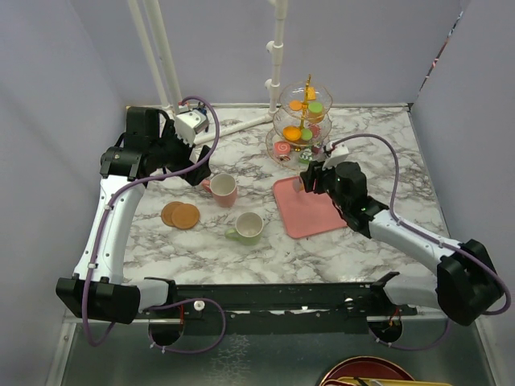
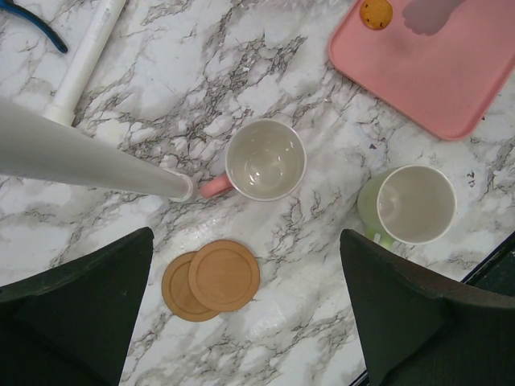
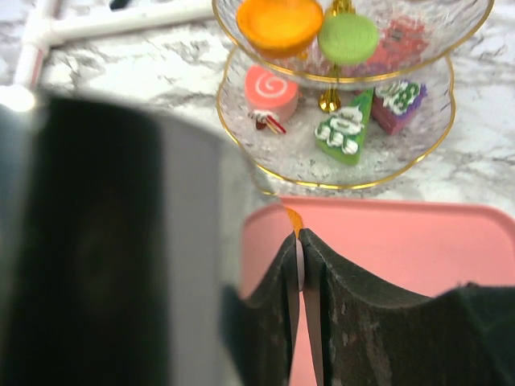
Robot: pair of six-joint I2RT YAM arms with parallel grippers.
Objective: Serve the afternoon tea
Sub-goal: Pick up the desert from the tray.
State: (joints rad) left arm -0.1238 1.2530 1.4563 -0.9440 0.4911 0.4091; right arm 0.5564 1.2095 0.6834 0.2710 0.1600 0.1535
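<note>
ok so starting on the left, the left gripper (image 1: 197, 167) hangs over the marble surface (image 1: 201, 257) with its jaws spread wide and nothing in them. From its wrist view both fingers (image 2: 88, 314) sit far apart at the bottom corners, looking straight down at the drinkware. The two round brown coasters (image 1: 180, 215) lie flat on the surface, one partly overlapping the other, near the pink mug (image 1: 222, 190) on its near-left side. That mug stands upright and empty with its handle toward the left arm. The pale-green mug (image 1: 248, 228) is a bit nearer and to the right, also upright and empty, apart from the pink one and not touching the tray. Next comes the flat pink tray (image 1: 314, 217), with a small round orange-brown sweet (image 2: 376, 13) lying near its far-left corner. The right gripper (image 1: 304, 180) is low over that same far edge of the tray with its jaws only part open. A sliver of orange (image 3: 293, 219) peeks out at the tips, and honestly I can't tell if it's pinched or just lying behind them. Just beyond the tray is the glass three-tier stand (image 3: 418, 153) with gold rims, upright on the surface. It's loaded with an orange tart (image 3: 279, 22), a green macaron (image 3: 348, 36), a pink swirl cake (image 3: 270, 90) and a green wedge cake (image 3: 348, 129).
</note>
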